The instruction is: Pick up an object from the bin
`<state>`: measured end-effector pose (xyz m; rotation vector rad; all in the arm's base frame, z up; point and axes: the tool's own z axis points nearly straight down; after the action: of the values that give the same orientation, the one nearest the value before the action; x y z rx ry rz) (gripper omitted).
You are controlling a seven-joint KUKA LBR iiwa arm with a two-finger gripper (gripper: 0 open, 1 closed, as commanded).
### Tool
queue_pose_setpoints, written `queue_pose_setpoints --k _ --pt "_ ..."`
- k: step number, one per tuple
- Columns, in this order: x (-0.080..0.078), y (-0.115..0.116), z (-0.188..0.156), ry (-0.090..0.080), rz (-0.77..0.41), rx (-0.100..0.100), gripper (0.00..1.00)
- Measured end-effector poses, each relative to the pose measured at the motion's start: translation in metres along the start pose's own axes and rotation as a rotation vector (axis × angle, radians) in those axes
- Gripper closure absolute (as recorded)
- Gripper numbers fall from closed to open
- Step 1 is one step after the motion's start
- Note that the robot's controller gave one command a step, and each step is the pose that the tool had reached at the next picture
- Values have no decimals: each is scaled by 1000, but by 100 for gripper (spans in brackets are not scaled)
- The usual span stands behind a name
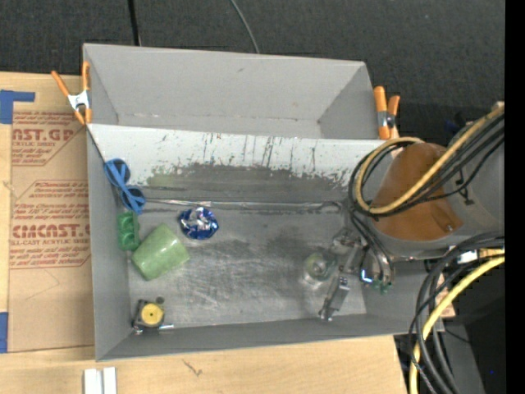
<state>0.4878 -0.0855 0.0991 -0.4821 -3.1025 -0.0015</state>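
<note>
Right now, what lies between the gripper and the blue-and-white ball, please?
Camera view: a pale clear thing by the gripper, then bare bin floor.

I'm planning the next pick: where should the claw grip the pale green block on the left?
Probably from straight above, across the middle of the pale green block: it lies flat, slanted, with bare bin floor on its right and lower sides.

Arm (490, 189) in from the right (orange cover (418, 199), looped cables (367, 179) at the wrist), gripper (335, 295) low and tilted.
</note>
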Motion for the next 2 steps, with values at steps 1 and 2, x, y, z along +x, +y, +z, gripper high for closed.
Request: queue_pose_setpoints --k 1,2 --pt "-28 -18 22 -21 -272 -6 0" --pt "-72 -7 23 -11 -366 3 0"
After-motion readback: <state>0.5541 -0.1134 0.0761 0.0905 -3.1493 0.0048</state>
